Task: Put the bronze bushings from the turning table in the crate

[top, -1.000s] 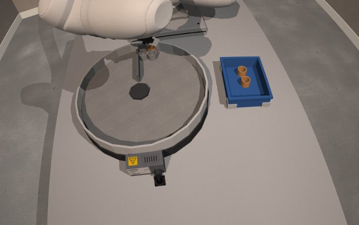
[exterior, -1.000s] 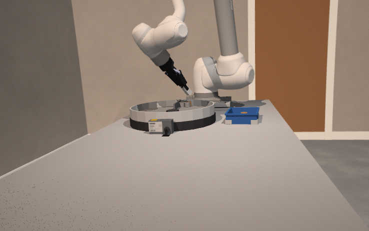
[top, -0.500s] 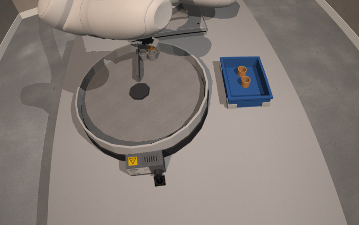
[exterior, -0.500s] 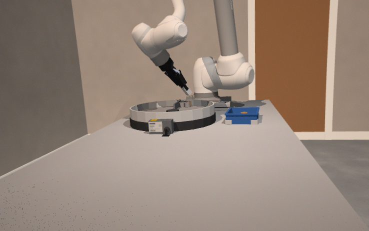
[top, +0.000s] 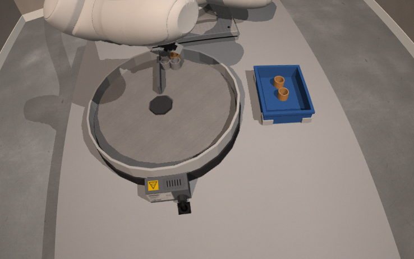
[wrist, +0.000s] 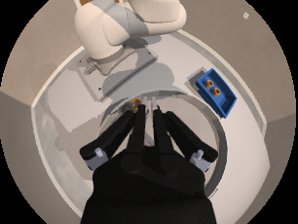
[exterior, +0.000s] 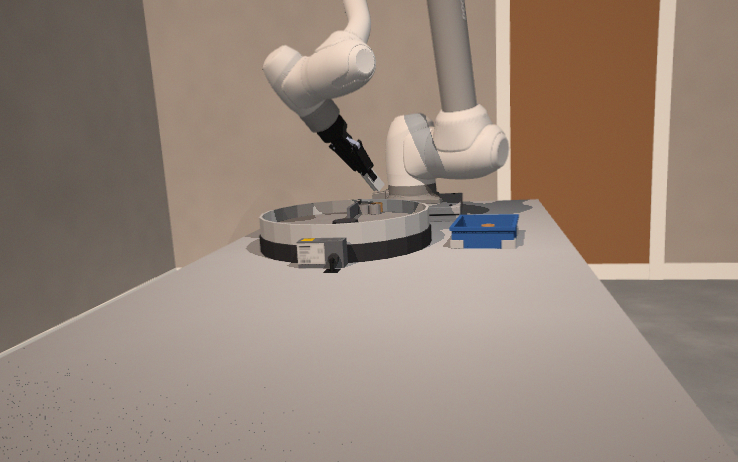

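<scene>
One bronze bushing (top: pixel 174 55) stands at the far edge of the turning table (top: pixel 163 111), right behind two steel bushings (top: pixel 170 63) that stand side by side next to a grey upright fence. It also shows in the wrist view (wrist: pixel 136 103). Two more bronze bushings (top: pixel 281 87) lie in the blue crate (top: pixel 277 92) to the right of the table. My gripper (exterior: pixel 374 182) is shut and empty. It hangs tilted a little above the far rim of the table, over the bushings; in the wrist view its fingers point at the bronze one.
A grey control box (top: pixel 166 188) with a yellow warning label sits at the near edge of the turning table. A dark hub (top: pixel 160 104) marks the table's middle. The arm's base (exterior: pixel 443 149) stands behind the table and the crate.
</scene>
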`<state>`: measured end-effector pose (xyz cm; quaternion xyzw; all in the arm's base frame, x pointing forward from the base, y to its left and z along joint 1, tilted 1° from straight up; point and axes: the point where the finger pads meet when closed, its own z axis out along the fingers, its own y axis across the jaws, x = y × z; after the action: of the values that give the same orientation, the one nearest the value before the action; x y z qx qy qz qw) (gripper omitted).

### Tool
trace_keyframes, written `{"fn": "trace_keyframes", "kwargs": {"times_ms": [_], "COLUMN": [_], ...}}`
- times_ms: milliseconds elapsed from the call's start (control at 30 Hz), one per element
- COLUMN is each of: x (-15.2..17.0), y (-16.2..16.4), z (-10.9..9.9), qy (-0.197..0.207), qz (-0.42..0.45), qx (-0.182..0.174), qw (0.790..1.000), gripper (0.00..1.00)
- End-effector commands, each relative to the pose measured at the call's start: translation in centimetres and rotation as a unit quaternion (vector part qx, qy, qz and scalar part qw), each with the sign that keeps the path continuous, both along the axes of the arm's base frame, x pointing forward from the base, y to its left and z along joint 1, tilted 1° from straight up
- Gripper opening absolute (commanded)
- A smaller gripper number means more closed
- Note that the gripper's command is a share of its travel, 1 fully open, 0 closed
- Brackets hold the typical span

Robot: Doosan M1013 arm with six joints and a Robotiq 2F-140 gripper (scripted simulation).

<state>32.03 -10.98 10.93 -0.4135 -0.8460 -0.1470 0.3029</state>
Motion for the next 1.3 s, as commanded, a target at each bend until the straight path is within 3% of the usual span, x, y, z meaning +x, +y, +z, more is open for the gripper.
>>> {"fn": "trace_keyframes", "kwargs": {"times_ms": [0,600,800,1267], "x": [0.0,0.0,0.0,0.0], "y": [0.0,0.0,0.0,0.0], "z": [0.0,0.0,-2.1,-2.3], "qy": [0.000,0.000,0.000,0.000], "qz": [0.000,0.000,0.000,0.000], "qx": [0.000,0.000,0.000,0.000], "qw": [1.000,1.000,1.000,1.000], "gripper": [0.06,0.06,0.06,0.06]}}
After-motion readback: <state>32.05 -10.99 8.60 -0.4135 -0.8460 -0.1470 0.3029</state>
